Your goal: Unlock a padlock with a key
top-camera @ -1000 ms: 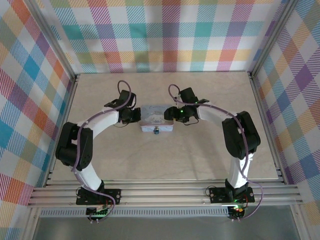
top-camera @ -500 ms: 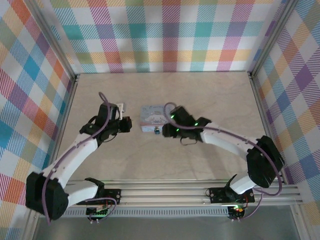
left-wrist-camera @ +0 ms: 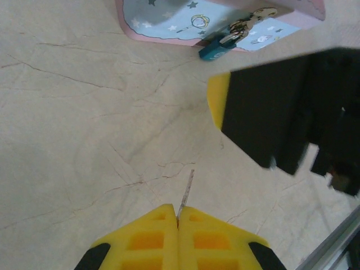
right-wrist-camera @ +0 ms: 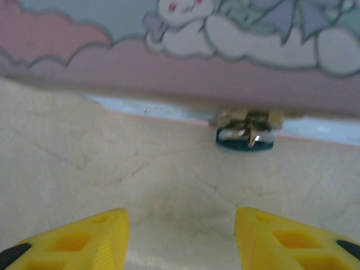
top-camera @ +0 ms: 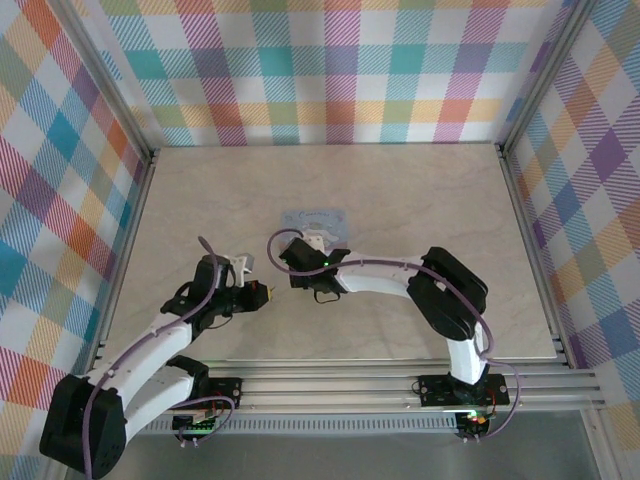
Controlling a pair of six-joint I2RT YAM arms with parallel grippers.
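Observation:
A small teal-blue padlock (left-wrist-camera: pixel 216 49) with a silver shackle hangs on the clasp at the front of a pale blue cartoon-print tin (left-wrist-camera: pixel 169 17). My left gripper (left-wrist-camera: pixel 178 216) is shut on a thin metal key (left-wrist-camera: pixel 186 190) whose blade points at the table, well short of the tin. From above, the left gripper (top-camera: pixel 262 291) is near and left of the tin (top-camera: pixel 313 217). My right gripper (right-wrist-camera: pixel 180 225) stands open and empty just in front of the tin (right-wrist-camera: pixel 169 56), the padlock (right-wrist-camera: pixel 244 138) ahead and slightly right of its gap. In the top view the right gripper (top-camera: pixel 292 258) is low in front of the tin.
The beige marbled table (top-camera: pixel 420 200) is walled by plaid panels on three sides. The right arm (top-camera: pixel 380 272) stretches across the table's near middle. In the left wrist view the right gripper's black body (left-wrist-camera: pixel 292 112) is close on the right.
The left gripper drew back from the tin toward the near left, still shut on the key. The right gripper swung left to the tin's front and its jaws narrowed a little.

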